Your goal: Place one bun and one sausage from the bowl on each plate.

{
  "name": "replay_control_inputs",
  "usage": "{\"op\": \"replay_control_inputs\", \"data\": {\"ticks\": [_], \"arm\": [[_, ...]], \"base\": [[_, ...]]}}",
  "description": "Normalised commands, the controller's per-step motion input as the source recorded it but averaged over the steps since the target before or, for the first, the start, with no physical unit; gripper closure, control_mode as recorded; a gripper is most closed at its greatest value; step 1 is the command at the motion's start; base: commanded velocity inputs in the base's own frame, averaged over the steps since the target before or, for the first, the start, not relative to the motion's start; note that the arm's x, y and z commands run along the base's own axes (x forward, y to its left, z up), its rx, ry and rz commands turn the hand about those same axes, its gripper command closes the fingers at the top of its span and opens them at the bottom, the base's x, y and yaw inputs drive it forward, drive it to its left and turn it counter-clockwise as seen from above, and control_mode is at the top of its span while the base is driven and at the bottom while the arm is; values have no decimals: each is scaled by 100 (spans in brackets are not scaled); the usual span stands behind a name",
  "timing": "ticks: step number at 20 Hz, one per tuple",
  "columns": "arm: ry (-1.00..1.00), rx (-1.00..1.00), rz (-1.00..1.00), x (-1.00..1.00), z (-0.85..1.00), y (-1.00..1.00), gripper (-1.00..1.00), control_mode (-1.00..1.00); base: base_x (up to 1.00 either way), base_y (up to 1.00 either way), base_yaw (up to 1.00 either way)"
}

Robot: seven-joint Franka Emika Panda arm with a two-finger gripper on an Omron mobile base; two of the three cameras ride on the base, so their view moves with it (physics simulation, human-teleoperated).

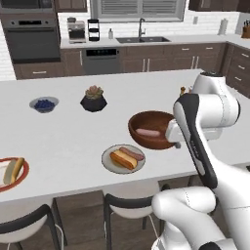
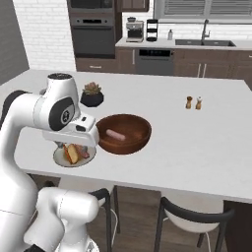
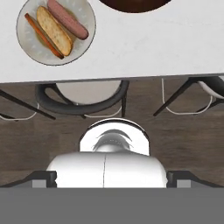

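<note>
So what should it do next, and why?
Probably reach into the bowl for the sausage. The grey plate already holds a bun and sausage, while the orange-rimmed plate seems to have just a bun.

A small grey bowl of blue berries (image 1: 44, 104) sits toward the left of the white tabletop (image 1: 63, 136), with a succulent in a black pot (image 1: 93, 99) just to its right. Two small shakers (image 2: 193, 103) stand side by side farther along the tabletop. Dark-framed stools (image 3: 83, 98) are tucked under the near edge. Behind, a back counter carries a sink with faucet (image 1: 141, 30) and a coffee machine (image 1: 76, 31), beside a wall oven (image 1: 31, 39).
</note>
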Motion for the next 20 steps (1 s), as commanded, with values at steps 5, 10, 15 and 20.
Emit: {"op": "replay_control_inputs", "data": {"ticks": [5, 10, 15, 20], "arm": [[0, 0, 0, 0, 0, 0, -100, 100], [0, 0, 0, 34, 0, -5, -100, -100], [0, 2, 0, 100, 0, 0, -100, -100], [0, 9, 22, 100, -4, -10, -100, -100]], "base": [[51, -26, 0], [33, -15, 0], [0, 0, 0], [0, 0, 0]]}}
